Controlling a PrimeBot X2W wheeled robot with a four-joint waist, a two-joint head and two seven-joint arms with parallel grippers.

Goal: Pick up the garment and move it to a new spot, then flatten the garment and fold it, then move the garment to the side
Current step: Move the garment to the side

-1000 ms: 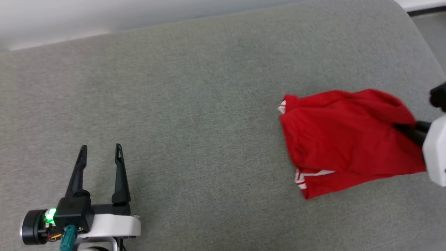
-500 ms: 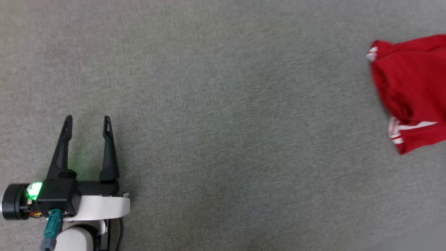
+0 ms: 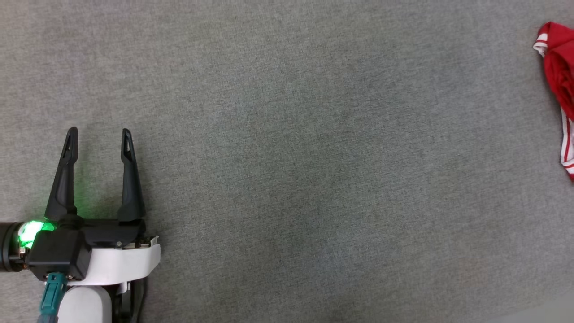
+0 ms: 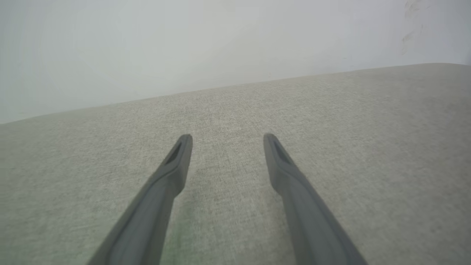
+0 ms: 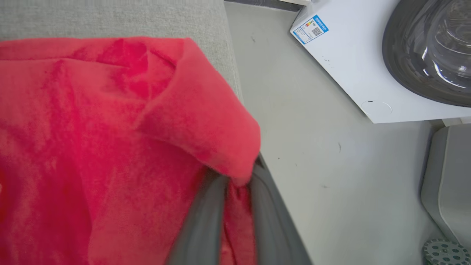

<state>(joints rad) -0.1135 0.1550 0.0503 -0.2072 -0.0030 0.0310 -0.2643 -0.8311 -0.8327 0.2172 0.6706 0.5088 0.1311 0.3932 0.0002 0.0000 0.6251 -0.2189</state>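
Red garment (image 3: 560,80) bunched at the far right of the head view, on the grey padded surface (image 3: 287,179), striped white trim turned toward the middle. Right hand (image 5: 239,191) clamped on a fold of the garment, fingers nearly together, close to the surface's edge and the pale floor (image 5: 312,165). Left hand (image 3: 99,133) at lower left, fingers wide apart, holding nothing, well apart from the garment.
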